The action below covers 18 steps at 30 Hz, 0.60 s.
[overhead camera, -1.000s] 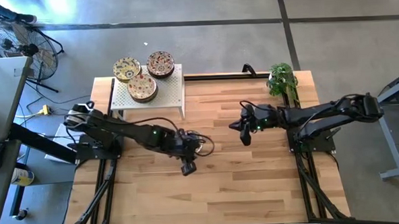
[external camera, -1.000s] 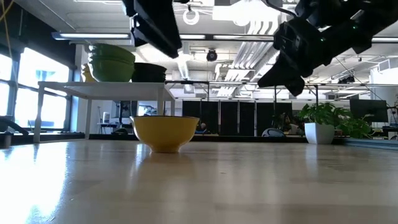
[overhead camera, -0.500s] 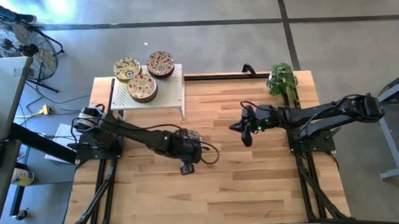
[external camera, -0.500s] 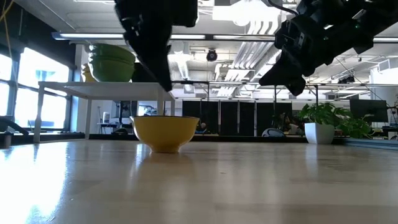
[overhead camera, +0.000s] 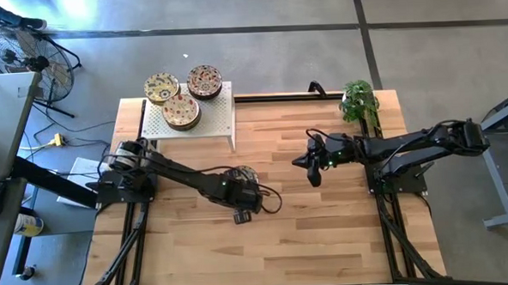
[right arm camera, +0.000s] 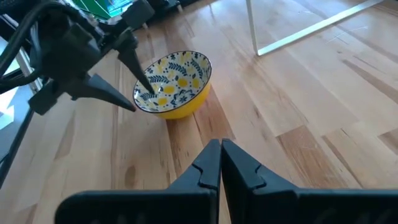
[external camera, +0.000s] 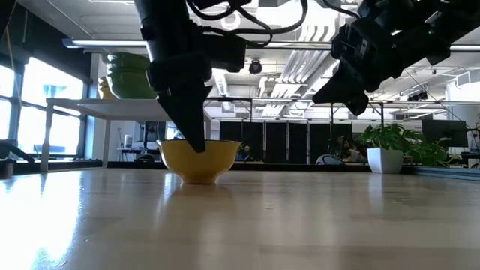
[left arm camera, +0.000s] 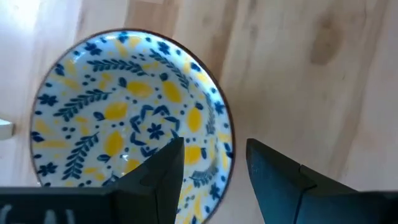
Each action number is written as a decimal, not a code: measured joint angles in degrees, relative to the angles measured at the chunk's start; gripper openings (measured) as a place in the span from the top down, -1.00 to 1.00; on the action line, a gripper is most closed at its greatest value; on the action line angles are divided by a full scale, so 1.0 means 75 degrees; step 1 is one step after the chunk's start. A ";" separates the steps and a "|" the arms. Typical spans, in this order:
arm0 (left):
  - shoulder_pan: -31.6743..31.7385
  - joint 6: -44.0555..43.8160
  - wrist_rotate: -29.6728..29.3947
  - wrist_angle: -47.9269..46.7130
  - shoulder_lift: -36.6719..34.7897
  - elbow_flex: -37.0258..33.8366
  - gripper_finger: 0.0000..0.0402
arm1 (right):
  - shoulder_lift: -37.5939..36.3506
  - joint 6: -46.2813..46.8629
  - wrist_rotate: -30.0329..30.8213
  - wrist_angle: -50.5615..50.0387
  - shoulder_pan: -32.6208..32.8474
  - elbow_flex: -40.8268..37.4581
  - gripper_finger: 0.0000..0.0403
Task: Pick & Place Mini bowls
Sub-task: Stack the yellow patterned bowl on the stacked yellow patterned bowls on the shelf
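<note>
Landmark: the bowl (right arm camera: 172, 85), yellow outside, blue and yellow leaf pattern inside, standing upright on the table (overhead camera: 327, 234) near its middle, well clear of the rack.
Left gripper (left arm camera: 211, 163): directly over the bowl, fingers parted, one inside the rim and one outside, so the wall sits between them; nothing gripped yet.
Right gripper (right arm camera: 221, 163): waiting above the table well to the right of the bowl, fingers pressed together, holding nothing.
Step in hand: judged to be the grasp on the bowl's near rim, before any lift.
Doing it well: lower until the fingers straddle the wall fully, then close squarely; a shallow pinch on a curved glazed wall could slip or tip the bowl.
Lift: likely best straight up first, keeping the bowl level.
Other bowls (overhead camera: 182, 98): three stacks of patterned ones on the white rack (overhead camera: 214, 118), at the table's back left corner, well apart from the bowl.
Open room: bare wood on every side of the bowl; widest toward the front edge.
Edges to mind: the rack's leg behind the bowl, and the plant (overhead camera: 360, 102) at the back right corner, far off.
</note>
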 joint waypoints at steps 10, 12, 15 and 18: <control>0.0003 -0.0400 -0.0444 -0.0049 0.0211 -0.0020 0.39 | 0.0000 -0.0020 -0.0003 -0.0034 0.0000 0.0003 0.99; 0.0003 -0.0397 -0.0397 0.0093 0.0184 0.0008 0.52 | 0.0000 -0.0058 -0.0003 -0.0034 0.0000 0.0003 1.00; 0.0003 -0.0393 -0.0318 0.0043 0.0186 -0.0003 0.74 | 0.0000 -0.0058 -0.0006 -0.0034 0.0000 0.0003 0.99; 0.0000 -0.0247 -0.0415 0.0024 0.0173 0.0006 0.94 | 0.0000 -0.0058 -0.0003 -0.0034 0.0000 0.0003 1.00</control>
